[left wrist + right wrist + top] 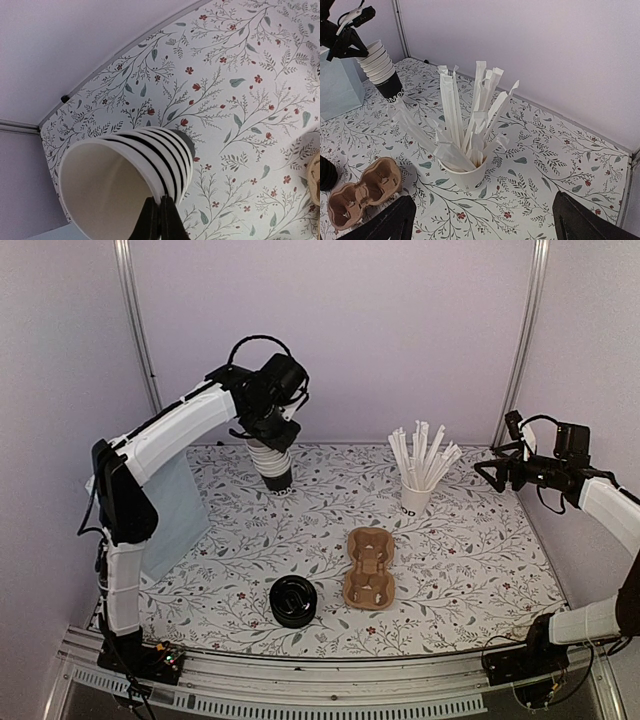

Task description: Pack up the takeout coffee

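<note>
Where the left hand clamped the rim of the top cup, light paper could buckle. The right hand gaped, empty.

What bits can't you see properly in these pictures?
- Top view: the left arm hides part of the blue bag.
- Left wrist view: the bottom edge cuts off the cup stack.
- Right wrist view: the left edge cuts off the black round thing.
</note>
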{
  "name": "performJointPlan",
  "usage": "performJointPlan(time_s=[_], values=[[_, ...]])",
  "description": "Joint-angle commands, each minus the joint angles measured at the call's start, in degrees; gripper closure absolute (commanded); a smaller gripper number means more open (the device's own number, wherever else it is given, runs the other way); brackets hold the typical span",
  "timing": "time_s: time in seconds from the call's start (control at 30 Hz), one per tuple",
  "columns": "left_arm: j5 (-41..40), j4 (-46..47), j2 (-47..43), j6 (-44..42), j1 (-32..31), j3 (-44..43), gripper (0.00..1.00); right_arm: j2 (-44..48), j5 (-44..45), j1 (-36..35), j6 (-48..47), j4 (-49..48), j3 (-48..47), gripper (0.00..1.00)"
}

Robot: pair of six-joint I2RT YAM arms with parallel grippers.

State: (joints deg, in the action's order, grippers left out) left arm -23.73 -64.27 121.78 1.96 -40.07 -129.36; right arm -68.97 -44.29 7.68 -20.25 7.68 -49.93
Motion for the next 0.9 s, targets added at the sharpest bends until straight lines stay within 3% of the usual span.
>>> performJointPlan(time_s=[0.0,0.13,0.23,0.3,0.37,0.5,0.57,0.7,0.83,0.87], values=[[-1.5,-2.0,0.1,0.5,-0.1,-4.3,1.00,-0.4,-0.6,0.3,-0.5,0.7,-0.1,0.01],[-18.1,-2.9,2.3,-1.8,-1.5,-2.2,1.00,-0.5,-0.8,0.3,-0.6,0.8,-0.2,0.01],[-2.0,1.9,-1.8,-0.2,-1.3,0.9,1.00,-0.5,-0.7,0.3,-0.7,0.7,-0.1,0.01],[-6.3,5.1,-3.4,-0.5,-1.2,3.7,1.00,-0.5,-0.9,0.3,-0.7,0.8,-0.2,0.01],[0.3,1.4,-1.9,1.0,0.2,-1.7,1.00,-0.5,-1.0,0.2,-0.7,0.8,-0.1,0.01],[-14.0,-0.8,0.6,-0.3,-0.7,-3.6,1.00,-0.2,-1.1,0.3,-0.6,0.8,-0.2,0.01],[-11.3,-4.0,1.7,0.6,-1.4,-5.9,1.00,-0.2,-1.0,0.3,-0.6,0.9,-0.1,0.01],[2.0,2.0,-1.8,0.5,-3.5,0.4,1.00,-0.2,-1.0,0.3,-0.7,1.0,-0.3,0.01],[-13.3,-0.6,0.7,0.6,-1.7,0.2,1.00,-0.3,-1.2,0.3,-0.8,1.2,-0.3,0.01],[-10.9,-3.6,2.3,1.2,-0.8,-3.0,1.00,-0.2,-1.2,0.3,-0.8,1.1,-0.3,0.01]])
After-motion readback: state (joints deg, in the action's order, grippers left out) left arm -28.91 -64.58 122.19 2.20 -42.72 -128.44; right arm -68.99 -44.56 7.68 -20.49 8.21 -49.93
